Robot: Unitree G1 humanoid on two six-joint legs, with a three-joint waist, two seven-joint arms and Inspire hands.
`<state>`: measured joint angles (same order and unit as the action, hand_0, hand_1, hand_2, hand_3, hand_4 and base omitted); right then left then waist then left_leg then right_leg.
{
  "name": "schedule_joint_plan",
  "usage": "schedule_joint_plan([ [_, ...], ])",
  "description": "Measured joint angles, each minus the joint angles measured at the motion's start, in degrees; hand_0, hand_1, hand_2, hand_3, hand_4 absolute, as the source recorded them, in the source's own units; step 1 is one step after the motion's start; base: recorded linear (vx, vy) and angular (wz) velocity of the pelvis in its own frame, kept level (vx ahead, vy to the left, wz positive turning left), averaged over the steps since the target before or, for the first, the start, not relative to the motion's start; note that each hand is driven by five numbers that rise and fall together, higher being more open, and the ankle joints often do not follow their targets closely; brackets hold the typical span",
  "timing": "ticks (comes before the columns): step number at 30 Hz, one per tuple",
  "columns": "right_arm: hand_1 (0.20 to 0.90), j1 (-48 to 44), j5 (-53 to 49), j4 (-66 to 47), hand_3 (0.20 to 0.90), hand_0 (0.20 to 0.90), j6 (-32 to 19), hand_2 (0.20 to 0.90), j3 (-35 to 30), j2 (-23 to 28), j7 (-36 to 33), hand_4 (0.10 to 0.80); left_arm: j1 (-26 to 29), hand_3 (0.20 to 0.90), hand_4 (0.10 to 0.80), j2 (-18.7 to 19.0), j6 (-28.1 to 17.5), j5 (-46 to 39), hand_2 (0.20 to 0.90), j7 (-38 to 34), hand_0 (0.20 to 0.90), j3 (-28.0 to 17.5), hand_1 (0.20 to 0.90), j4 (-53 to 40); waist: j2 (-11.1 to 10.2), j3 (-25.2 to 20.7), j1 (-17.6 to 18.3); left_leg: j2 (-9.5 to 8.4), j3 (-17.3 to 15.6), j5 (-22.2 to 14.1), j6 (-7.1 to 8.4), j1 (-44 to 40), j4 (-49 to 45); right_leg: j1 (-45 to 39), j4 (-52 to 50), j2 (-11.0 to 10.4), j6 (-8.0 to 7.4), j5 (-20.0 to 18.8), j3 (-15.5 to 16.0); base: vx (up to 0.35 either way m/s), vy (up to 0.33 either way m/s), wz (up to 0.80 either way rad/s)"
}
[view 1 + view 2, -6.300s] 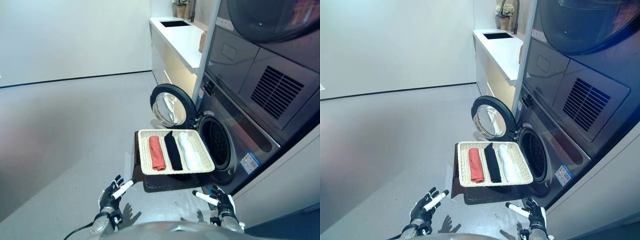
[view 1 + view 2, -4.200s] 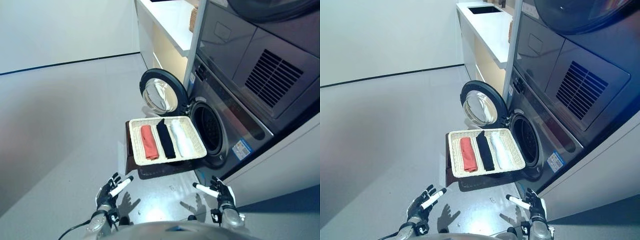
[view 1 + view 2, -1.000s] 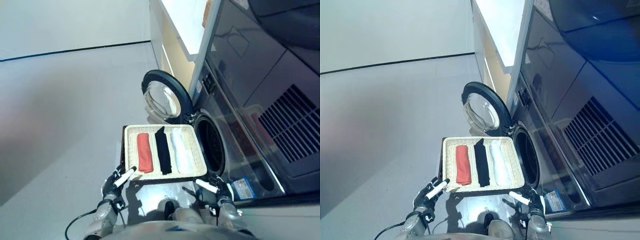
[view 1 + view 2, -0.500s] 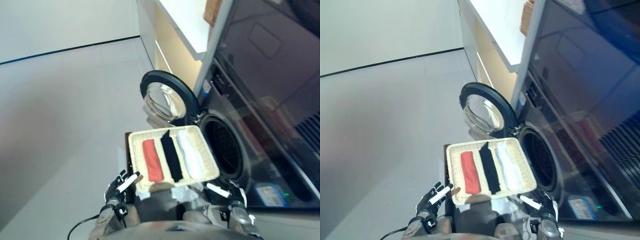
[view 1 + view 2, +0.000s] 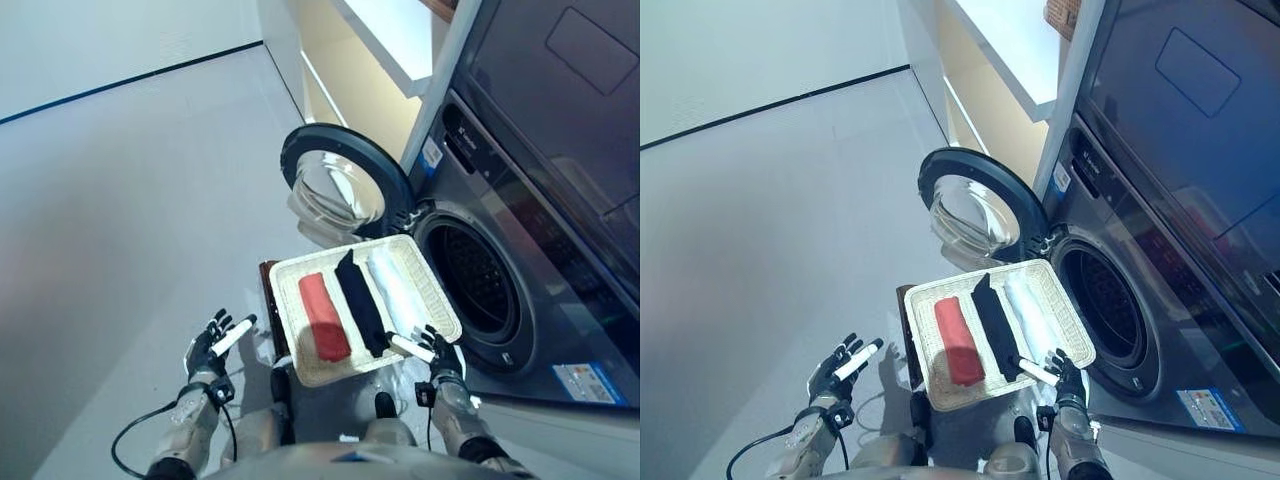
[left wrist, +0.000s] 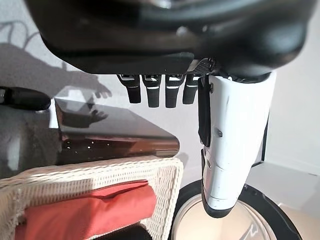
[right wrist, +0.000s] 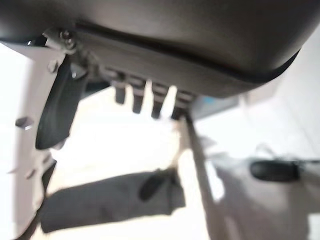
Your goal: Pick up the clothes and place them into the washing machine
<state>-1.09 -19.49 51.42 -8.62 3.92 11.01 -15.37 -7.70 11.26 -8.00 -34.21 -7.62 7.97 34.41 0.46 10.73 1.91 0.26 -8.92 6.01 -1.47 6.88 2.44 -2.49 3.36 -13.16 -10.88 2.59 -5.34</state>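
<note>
Clothes: red roll (image 5: 323,329), black roll (image 5: 360,302), white roll (image 5: 396,294) in wicker basket (image 5: 291,283) beside open washing machine (image 5: 480,290). Left hand (image 5: 207,348), right hand (image 5: 437,357): fingers straight, empty. Risk: reaching hand tipping basket.

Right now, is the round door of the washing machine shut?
No, the washing machine's round glass door stands swung wide open, leaving the dark drum opening uncovered beside the white wicker basket.

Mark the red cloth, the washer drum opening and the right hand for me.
red cloth (image 5: 324,330), left eye view, middle of the fold.
washer drum opening (image 5: 482,280), left eye view, dark interior.
right hand (image 5: 441,358), left eye view, back of hand.
</note>
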Motion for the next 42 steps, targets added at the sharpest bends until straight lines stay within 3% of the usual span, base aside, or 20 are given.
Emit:
schedule_joint_plan([
  [5, 0.900, 0.04, 0.04, -2.31, 0.900, 0.900, -0.03, 0.900, -0.06, 0.15, 0.08, 0.800, 0.52, 0.900, 0.800, -0.55, 0.07, -0.27, 0.900, 0.12, 0.900, 0.14, 0.900, 0.07, 0.02, -1.34, -0.54, -0.69, -0.27, -2.00, -0.58, -1.16, -0.29, 0.75, -3.91, 0.05, -0.09, 0.06, 1.87, 0.116, 0.159, -0.04],
  [6, 0.900, -0.02, 0.03, -2.33, 0.900, 0.900, 0.00, 0.900, -0.07, 0.43, 0.08, 0.800, 0.09, 0.900, 0.800, -0.84, 0.11, -0.27, 0.900, 0.12, 0.900, 0.16, 0.900, 0.27, 0.59, -1.55, -0.89, 0.04, 0.01, -1.80, -0.80, -1.46, -0.17, 1.72, -5.94, 0.10, -0.11, 0.45, 1.89, 0.196, 0.318, -0.26],
  [9, 0.900, 0.14, 0.16, -2.41, 0.900, 0.900, -0.02, 0.900, -0.05, 1.56, 0.13, 0.800, -0.31, 0.900, 0.800, -1.76, 0.27, -0.26, 0.900, 0.37, 0.900, 0.41, 0.900, 0.73, 2.23, -2.15, -0.46, -0.09, 0.86, -2.99, -2.26, -3.98, -0.05, 6.06, -19.66, 0.66, 0.89, 1.01, 2.57, 0.143, 0.226, -0.02],
  [13, 0.900, 1.49, 0.67, -2.39, 0.900, 0.900, 0.01, 0.900, 0.28, 1.44, 0.25, 0.800, -1.73, 0.900, 0.800, -1.18, 0.15, -0.26, 0.900, 0.72, 0.900, 0.23, 0.900, 0.46, 1.93, -2.75, 0.24, -1.79, 1.09, -4.18, -4.39, -6.42, -0.14, 11.67, -33.49, -1.16, 3.71, -2.36, 2.97, 0.132, 0.122, 0.18],
  [14, 0.900, 1.76, 0.94, -2.73, 0.900, 0.900, 0.03, 0.900, 0.30, 1.33, 0.30, 0.800, -2.43, 0.900, 0.800, -1.16, 0.19, -0.26, 0.900, 0.76, 0.900, 0.03, 0.900, 0.20, 2.16, -2.64, 0.42, -1.93, 0.95, -3.56, -5.32, -6.42, 0.07, 12.31, -34.32, -1.87, 3.40, -2.95, 4.00, 0.223, -0.040, 0.06],
  [17, 0.900, 2.69, 1.13, -2.85, 0.900, 0.900, 0.23, 0.900, 0.56, 1.18, 0.51, 0.800, -4.11, 0.900, 0.800, -0.95, 0.35, -0.29, 0.900, 0.63, 0.900, -0.52, 0.900, 0.27, 2.14, -2.49, 0.15, -3.18, 1.94, -3.59, -6.21, -6.01, 0.42, 12.63, -30.83, -4.18, 1.71, -1.93, 4.72, 0.191, -0.132, 0.00],
  [20, 0.900, 3.25, 1.12, -3.06, 0.900, 0.900, 0.44, 0.900, 0.51, 1.11, 0.48, 0.800, -4.27, 0.900, 0.800, -0.27, 0.46, -0.33, 0.900, 0.60, 0.900, -0.51, 0.900, 0.29, 2.21, -1.41, 0.99, -3.62, 5.80, -3.09, -6.14, -4.45, -0.38, 11.07, -14.85, -6.12, -1.78, -3.12, 4.72, 0.168, -0.125, 0.13],
  [22, 0.900, 3.96, 1.13, -3.09, 0.900, 0.900, 1.25, 0.900, 0.49, 1.05, 0.49, 0.800, -4.39, 0.900, 0.800, -0.03, 0.40, -0.33, 0.900, 0.63, 0.900, -0.77, 0.900, 0.26, 0.89, -0.70, 2.07, -4.20, 8.05, -2.97, -5.48, -4.57, -0.17, 9.51, -6.71, -7.64, -3.85, -6.31, 4.69, 0.159, -0.144, 0.46],
  [24, 0.900, 4.78, 1.14, -3.10, 0.900, 0.900, 1.25, 0.900, 0.45, 0.98, 0.48, 0.800, -4.46, 0.900, 0.800, 0.23, 0.42, -0.34, 0.900, 0.71, 0.900, -0.71, 0.900, 0.17, -1.02, 0.03, 2.16, -4.30, 8.90, -2.75, -3.95, -4.74, 0.01, 8.85, -3.75, -8.30, -2.92, -9.49, 5.76, 0.103, -0.144, 0.43],
  [26, 0.900, 5.76, 1.16, -3.10, 0.900, 0.900, 1.25, 0.900, 0.42, -1.23, 0.46, 0.800, -5.54, 0.900, 0.800, 2.46, 0.34, -0.38, 0.900, 0.68, 0.900, -1.04, 0.900, -0.51, -5.96, -0.62, 1.79, -5.00, 8.78, -2.26, -0.96, -4.76, 0.73, 8.37, -4.02, -8.10, -1.63, -10.05, 8.16, 0.063, -0.205, 0.32],
  [27, 0.900, 5.30, 1.22, -3.07, 0.900, 0.900, 1.36, 0.900, 0.26, -1.16, 0.46, 0.800, -5.34, 0.900, 0.800, 2.00, 0.68, -0.62, 0.900, 0.35, 0.900, -1.13, 0.900, 0.34, -5.68, -0.09, 1.74, -3.69, 8.84, -2.73, 0.25, -4.67, 0.40, 8.00, -3.69, -8.01, -2.60, -9.13, 9.43, 0.034, -0.189, 0.15],
  [30, 0.900, 4.54, 1.29, -4.58, 0.900, 0.900, 1.24, 0.900, -0.06, 0.64, 0.46, 0.800, -6.61, 0.900, 0.800, -0.60, 0.81, -0.73, 0.900, 0.21, 0.900, -0.57, 0.900, -0.14, -2.71, 0.85, 2.01, 1.07, 8.95, -3.52, 3.08, -4.41, -0.78, 7.93, -4.22, -3.10, -1.15, -8.02, 9.29, 0.006, -0.139, -0.13],
  [34, 0.900, 3.78, 2.07, -5.59, 0.900, 0.900, 1.12, 0.900, 0.01, 2.37, 0.39, 0.800, -5.55, 0.900, 0.800, -1.65, 0.61, -1.61, 0.900, 0.16, 0.900, -0.59, 0.900, -0.89, -1.54, 0.96, 1.80, 4.11, 10.31, -3.82, 4.67, -2.93, -1.67, 8.06, -4.27, -0.27, 0.26, -7.32, 11.84, 0.010, -0.194, 0.08],
  [37, 0.900, 3.25, 2.05, -4.99, 0.900, 0.900, 1.03, 0.900, 0.06, 2.80, 0.40, 0.800, -2.14, 0.900, 0.800, -1.58, 0.15, -2.53, 0.900, 0.09, 0.900, -0.36, 0.900, -2.48, -1.66, 2.31, 1.76, 4.76, 13.37, -4.49, 5.59, 2.84, -6.73, 9.77, -5.80, 0.61, 0.98, -6.26, 14.16, -0.115, -0.133, 0.57],
  [38, 0.900, 2.30, 2.06, -3.91, 0.900, 0.900, 0.73, 0.900, 0.10, 2.87, 0.30, 0.800, -0.38, 0.900, 0.800, -1.18, -0.18, -2.67, 0.900, 0.11, 0.900, 0.04, 0.900, -2.67, -1.91, 3.30, 1.98, 4.04, 14.24, -4.71, 6.03, 7.16, -11.89, 10.94, -7.58, 0.32, 1.07, -5.21, 14.06, -0.163, 0.025, 0.99],
  [39, 0.900, 1.65, 2.03, -3.25, 0.900, 0.900, 0.89, 0.900, -0.13, 3.48, 0.10, 0.800, 1.51, 0.900, 0.800, -1.01, -0.18, -2.85, 0.900, 0.36, 0.900, 0.79, 0.900, -3.19, -2.01, 4.03, 2.63, 3.90, 13.87, -3.51, 7.15, 10.99, -13.84, 11.45, -7.58, -1.52, 1.05, -4.64, 14.79, -0.088, 0.127, 0.94],
  [40, 0.900, 0.63, 2.05, -2.83, 0.900, 0.900, 1.02, 0.900, -0.07, 4.67, -0.21, 0.800, 2.37, 0.900, 0.800, -1.03, -0.53, -3.04, 0.900, 0.72, 0.900, 1.66, 0.900, -4.37, -0.87, 5.59, 1.49, 5.99, 11.85, -4.12, 5.51, 11.22, -13.72, 12.03, -7.60, -2.12, 0.63, -5.14, 16.70, 0.001, 0.049, 0.41],
  [41, 0.900, -0.93, 2.05, -2.97, 0.900, 0.900, 1.00, 0.900, -0.01, 5.94, -0.55, 0.800, 1.84, 0.900, 0.800, -1.21, -0.80, -3.24, 0.900, 0.70, 0.900, 2.05, 0.900, -4.66, 0.14, 5.99, 0.90, 8.03, 12.92, -5.88, 6.86, 10.55, -14.16, 13.46, -8.69, -1.88, 0.54, -5.06, 16.01, -0.003, 0.057, -0.16],
  [42, 0.900, -1.83, 2.06, -3.38, 0.900, 0.900, 0.81, 0.900, -0.07, 6.25, -0.88, 0.800, 1.28, 0.900, 0.800, -1.31, -0.71, -3.53, 0.900, 0.70, 0.900, 2.07, 0.900, -4.60, 0.95, 5.90, 0.82, 8.78, 13.13, -7.19, 7.81, 10.10, -13.62, 14.31, -9.60, -1.90, 0.14, -4.83, 15.75, -0.036, 0.000, -0.26],
])
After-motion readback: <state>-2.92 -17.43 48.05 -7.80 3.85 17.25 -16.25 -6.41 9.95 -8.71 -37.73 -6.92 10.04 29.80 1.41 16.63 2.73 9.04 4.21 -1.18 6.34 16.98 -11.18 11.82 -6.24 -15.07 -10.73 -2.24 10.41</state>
